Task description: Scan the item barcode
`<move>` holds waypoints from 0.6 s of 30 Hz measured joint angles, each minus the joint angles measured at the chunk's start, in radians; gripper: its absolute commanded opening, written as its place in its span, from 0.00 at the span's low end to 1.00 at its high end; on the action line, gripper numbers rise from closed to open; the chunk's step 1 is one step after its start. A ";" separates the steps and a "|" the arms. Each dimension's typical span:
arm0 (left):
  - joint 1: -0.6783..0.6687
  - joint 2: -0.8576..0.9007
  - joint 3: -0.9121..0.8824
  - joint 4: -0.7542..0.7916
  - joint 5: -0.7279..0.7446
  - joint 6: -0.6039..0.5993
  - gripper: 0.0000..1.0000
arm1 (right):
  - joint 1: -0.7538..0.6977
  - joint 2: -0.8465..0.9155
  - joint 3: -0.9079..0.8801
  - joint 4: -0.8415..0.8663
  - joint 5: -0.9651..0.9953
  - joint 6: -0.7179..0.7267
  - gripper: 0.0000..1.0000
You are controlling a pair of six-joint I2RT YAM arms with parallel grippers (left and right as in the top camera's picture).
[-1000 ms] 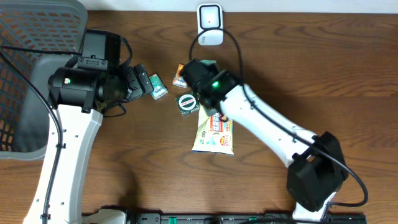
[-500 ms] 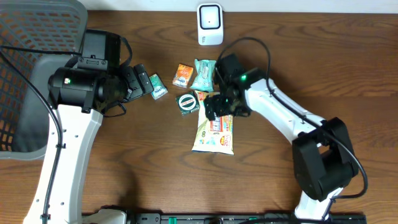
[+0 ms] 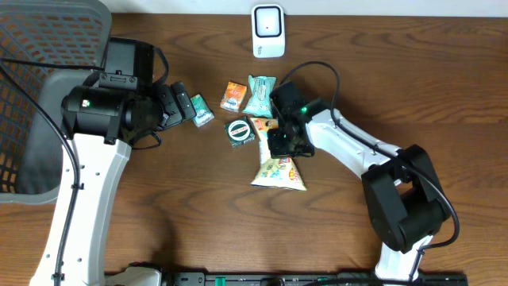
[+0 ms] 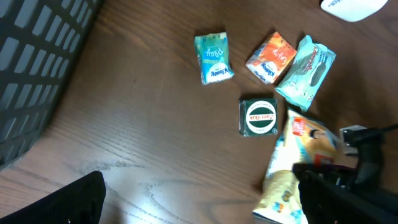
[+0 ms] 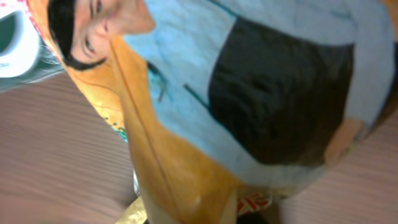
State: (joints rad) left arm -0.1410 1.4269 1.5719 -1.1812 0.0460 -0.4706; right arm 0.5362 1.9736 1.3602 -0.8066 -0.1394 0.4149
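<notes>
The snack bag (image 3: 279, 171) is pinched around its middle by the right gripper (image 3: 282, 141), whose jaws are closed tight on the wrapper. In the right wrist view the frame is filled by printed foil. The bag is found mid-table, just right of the square green box (image 3: 238, 131), with its near end seemingly resting on the wood. Its long axis is laid far to near, and the far end is pointed towards the white scanner (image 3: 268, 32) at the far edge, well apart from it. So the grasp is judged done, while the lift, the carry to the scanner and the barcode presentation are left. No barcode can be made out. Over on the left, the left gripper (image 3: 186, 106) is held wide open and empty near the small green packet (image 3: 202, 110), beside the mesh basket (image 3: 32, 48).
</notes>
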 measured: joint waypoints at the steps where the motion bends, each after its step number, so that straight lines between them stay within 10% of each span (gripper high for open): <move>1: 0.000 0.000 0.000 0.000 0.000 0.000 0.98 | -0.004 0.008 0.045 -0.052 0.053 -0.002 0.01; 6: 0.000 0.000 0.000 0.000 0.000 0.000 0.98 | -0.035 0.018 0.288 -0.025 0.293 -0.039 0.01; 18: 0.000 0.000 0.000 0.000 0.000 0.000 0.98 | -0.060 0.027 0.348 0.779 0.400 -0.178 0.01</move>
State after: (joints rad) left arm -0.1410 1.4269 1.5719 -1.1812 0.0456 -0.4709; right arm 0.4759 2.0010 1.7084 -0.0280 0.2607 0.2367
